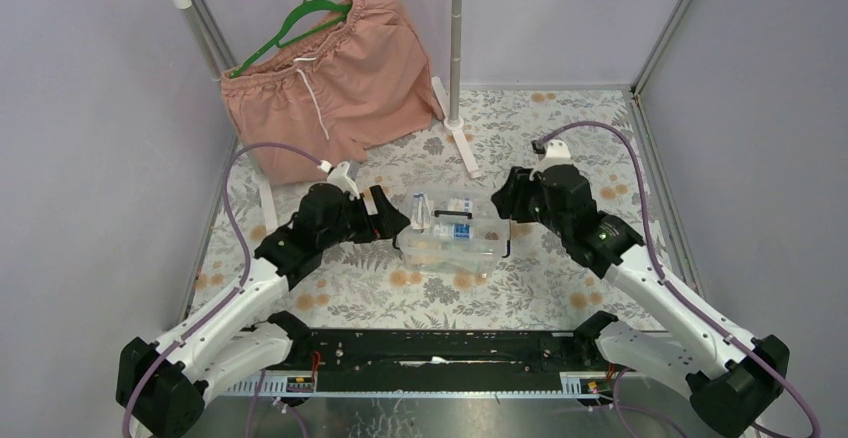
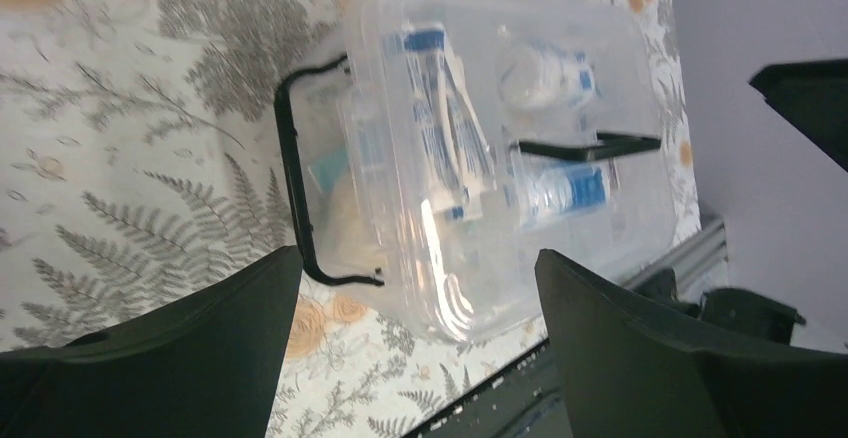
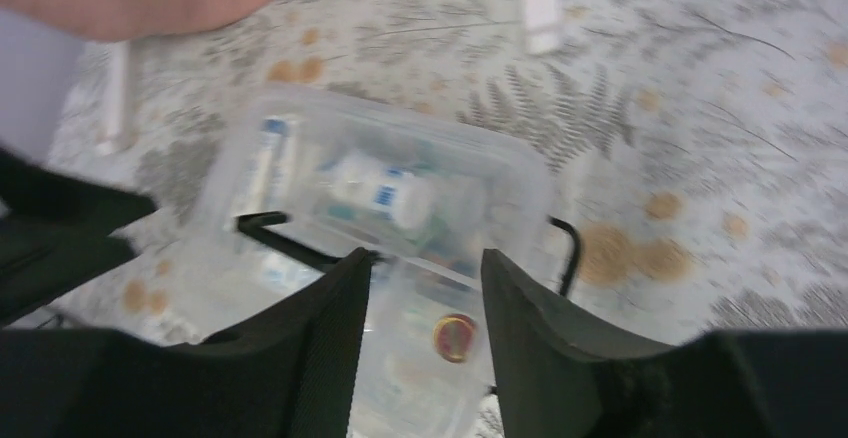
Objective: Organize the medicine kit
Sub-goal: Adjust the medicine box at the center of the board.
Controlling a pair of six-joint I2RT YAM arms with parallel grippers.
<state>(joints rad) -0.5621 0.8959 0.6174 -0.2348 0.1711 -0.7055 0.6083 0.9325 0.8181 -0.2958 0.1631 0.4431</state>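
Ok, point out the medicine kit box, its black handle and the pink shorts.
medicine kit box (image 1: 440, 256), top external view, near wall.
black handle (image 2: 292, 173), left wrist view, long bar.
pink shorts (image 1: 340, 78), top external view, middle of the fabric.

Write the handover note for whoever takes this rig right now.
Left hand: wide open by the left end of the clear box, holding nothing.
Right hand: fingers apart over the box's right end, nothing clearly gripped.
Box: mid-table, black handle down; white bottle and packets inside.
Done: items look packed, lid seems on.
Left: confirm the lid is seated; these views do not settle it.
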